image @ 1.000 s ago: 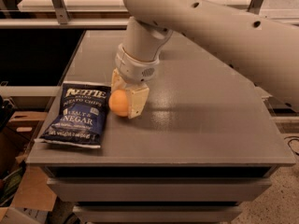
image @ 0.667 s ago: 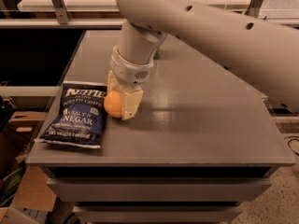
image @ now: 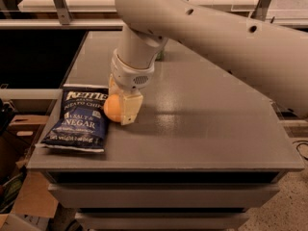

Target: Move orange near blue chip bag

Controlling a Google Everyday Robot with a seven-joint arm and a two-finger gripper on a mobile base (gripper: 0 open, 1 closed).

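Observation:
The orange (image: 112,109) is round and plain, between the cream fingers of my gripper (image: 120,107) low over the grey table (image: 202,129). It sits right at the right edge of the blue chip bag (image: 79,119), which lies flat at the table's front left with white "Salt & Vinegar" lettering. The gripper is opening around the orange; its near finger (image: 131,109) covers the fruit's right side. I cannot tell whether the orange touches the table or the bag.
My large white arm (image: 216,37) crosses the upper right of the view over the table's back half. A green object (image: 159,55) peeks out behind the wrist. Drawer fronts (image: 159,196) lie below the table's front edge; cardboard (image: 29,196) lies on the floor at left.
The gripper has carried the orange to the left, from a small gap beside the chip bag to right against its right edge.

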